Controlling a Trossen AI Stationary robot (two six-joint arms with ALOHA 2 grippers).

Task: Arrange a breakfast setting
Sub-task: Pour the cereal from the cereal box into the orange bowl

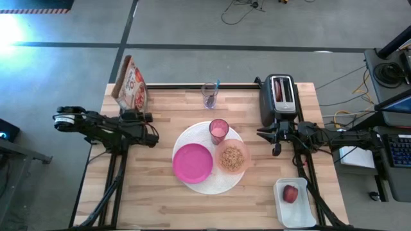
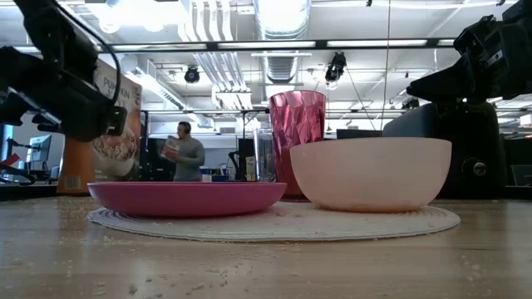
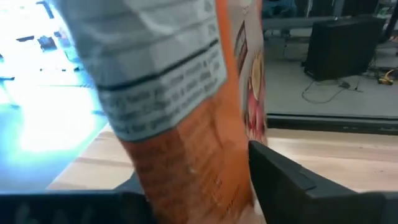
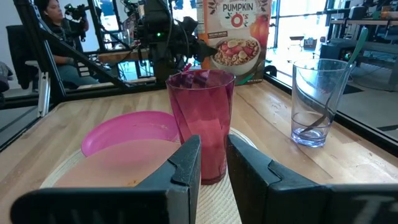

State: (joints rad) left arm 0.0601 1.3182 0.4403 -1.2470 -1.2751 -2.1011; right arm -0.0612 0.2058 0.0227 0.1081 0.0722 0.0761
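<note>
Breakfast setting [image 1: 212, 157], part laid at mid-table on the large round white placemat [image 1: 191, 135]. On that placemat: smaller magenta plate [image 1: 192, 162], bare; translucent peach bowl [image 1: 232, 158], touching it and holding brown cereal [image 1: 232, 158]; pink translucent tumbler [image 1: 219, 130] upright at the placemat's far rim, contents impossible to make out.

Beyond the placemat, toward the table's far edge: clear glass [image 1: 210, 95] with the teal-handled spoon [image 1: 216, 85] standing in it. Well off the placemat on the right arm's side: white tray [image 1: 302, 212] holding the small red fruit [image 1: 290, 194], and a toaster [image 1: 280, 96].

Left gripper [image 1: 149, 119] well off the placemat's other side, hard against the cereal box [image 1: 130, 83], one of its fingers [image 3: 286, 180] pressed alongside the carton; impossible to tell whether clamped or letting go. Right gripper [image 4: 210, 165] near the placemat's right rim, facing the tumbler, fingers a narrow gap apart, holding nothing.

Step judged in hand: parting from the box, cereal already poured. Next move likely calls for backing clear without tipping the carton, then fetching spoon or fruit to the placemat.
</note>
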